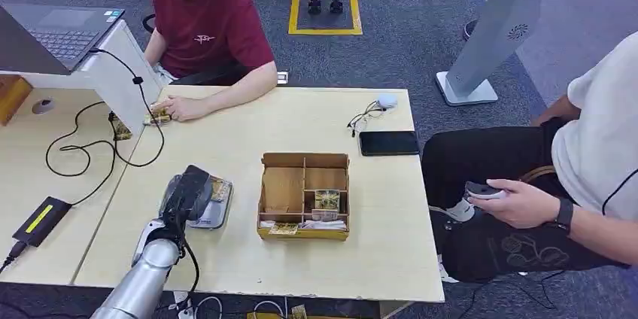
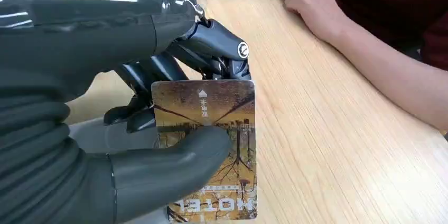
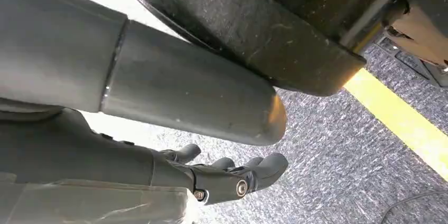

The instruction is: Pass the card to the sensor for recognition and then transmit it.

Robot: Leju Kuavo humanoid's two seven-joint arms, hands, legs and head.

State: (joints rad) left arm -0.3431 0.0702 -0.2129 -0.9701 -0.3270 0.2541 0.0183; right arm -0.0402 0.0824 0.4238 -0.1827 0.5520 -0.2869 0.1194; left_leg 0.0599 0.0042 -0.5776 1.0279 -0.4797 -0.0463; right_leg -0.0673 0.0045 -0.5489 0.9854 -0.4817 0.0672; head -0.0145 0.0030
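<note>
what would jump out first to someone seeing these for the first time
The left hand holding a hotel card over the grey sensor pad near the table's front left. Right of it stands a wooden divided box with more cards, and a person in a dark red shirt sits across the table.

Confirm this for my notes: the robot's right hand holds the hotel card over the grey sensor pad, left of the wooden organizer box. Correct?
Not quite. The left hand holds the card, thumb pressed on its face, as the left wrist view shows. The right hand hangs over carpet, holding nothing. The rest stands: in the head view the card is over the grey sensor pad, left of the wooden organizer box.
</note>
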